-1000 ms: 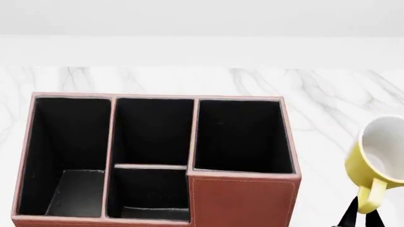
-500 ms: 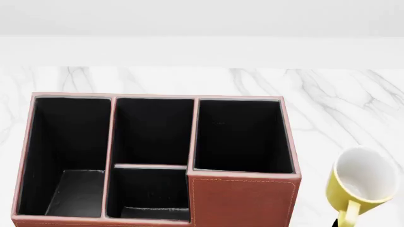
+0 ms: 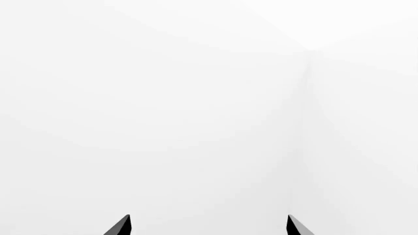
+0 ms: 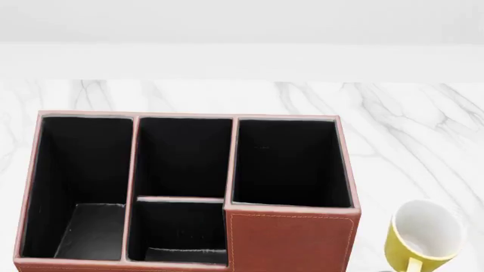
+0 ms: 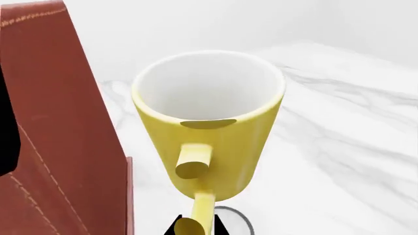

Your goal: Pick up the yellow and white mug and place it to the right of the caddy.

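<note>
Left wrist view: only blank white ahead. Left gripper (image 3: 209, 226) showing two dark fingertips set wide apart, nothing between them; idle, away from the work.

Head view: yellow and white mug (image 4: 423, 237) at about 4 o'clock from the caddy (image 4: 291, 238), just beside its right wall, apart from it, over the marble table (image 4: 408, 124). Mug tipped slightly, mouth up, handle toward 6 o'clock and cut by the frame edge. Right gripper not visible here. Caddy's four black-lined compartments all empty; mug's white inside empty too.

Right wrist view: right gripper (image 5: 196, 227) barely showing at the frame edge, dark fingertips closed tight on the mug's yellow handle. Mug body leaning away from the claw, close beside the caddy's brown stitched wall. Cannot tell whether the base touches the table.

Risks, judged: letting go while tilted or off the surface likely to topple or roll the mug; a thin handle pinch allowing swivel; drifting toward 9 o'clock likely to knock the caddy.
</note>
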{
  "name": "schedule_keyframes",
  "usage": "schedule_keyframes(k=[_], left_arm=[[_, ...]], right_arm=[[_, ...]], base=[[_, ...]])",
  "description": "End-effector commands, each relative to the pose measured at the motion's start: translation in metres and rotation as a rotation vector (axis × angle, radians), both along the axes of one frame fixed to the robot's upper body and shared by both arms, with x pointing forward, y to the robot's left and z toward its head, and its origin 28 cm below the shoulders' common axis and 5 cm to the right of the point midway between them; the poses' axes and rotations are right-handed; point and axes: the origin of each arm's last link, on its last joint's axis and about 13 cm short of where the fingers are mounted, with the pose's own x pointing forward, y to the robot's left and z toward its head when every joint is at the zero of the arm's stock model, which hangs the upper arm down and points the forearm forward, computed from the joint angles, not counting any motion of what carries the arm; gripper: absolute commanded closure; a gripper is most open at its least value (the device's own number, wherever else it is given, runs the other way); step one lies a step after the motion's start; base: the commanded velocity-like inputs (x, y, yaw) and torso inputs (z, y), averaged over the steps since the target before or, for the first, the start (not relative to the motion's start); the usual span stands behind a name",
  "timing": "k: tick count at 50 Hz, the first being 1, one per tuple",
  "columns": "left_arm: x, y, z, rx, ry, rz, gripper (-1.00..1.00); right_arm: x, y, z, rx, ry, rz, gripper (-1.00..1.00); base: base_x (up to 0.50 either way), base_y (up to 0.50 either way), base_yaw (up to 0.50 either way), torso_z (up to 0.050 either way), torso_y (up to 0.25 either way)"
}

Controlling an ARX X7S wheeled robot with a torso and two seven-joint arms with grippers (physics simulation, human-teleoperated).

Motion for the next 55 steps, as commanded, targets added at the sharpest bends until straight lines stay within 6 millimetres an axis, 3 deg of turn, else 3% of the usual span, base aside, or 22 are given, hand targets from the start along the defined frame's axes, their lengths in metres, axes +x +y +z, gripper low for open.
schedule_keyframes(k=[1,33,55], left_arm=[[0.0,0.0,0.0,0.002,0.001,-0.001,-1.0],[0.0,0.0,0.0,0.003,0.007,-0.006,-1.0],[0.001,0.0,0.0,0.001,0.009,-0.01,-1.0]], right_arm=[[0.003,0.0,-0.006,-0.007,0.001,0.005,1.0],[0.005,-0.008,-0.049,-0.006,0.134,-0.039,1.0],[0.002,-0.008,-0.053,0.004,0.156,-0.049,1.0]], base=[[0.0,0.0,0.0,0.0,0.0],[0.0,0.0,0.0,0.0,0.0],[0.0,0.0,0.0,0.0,0.0]])
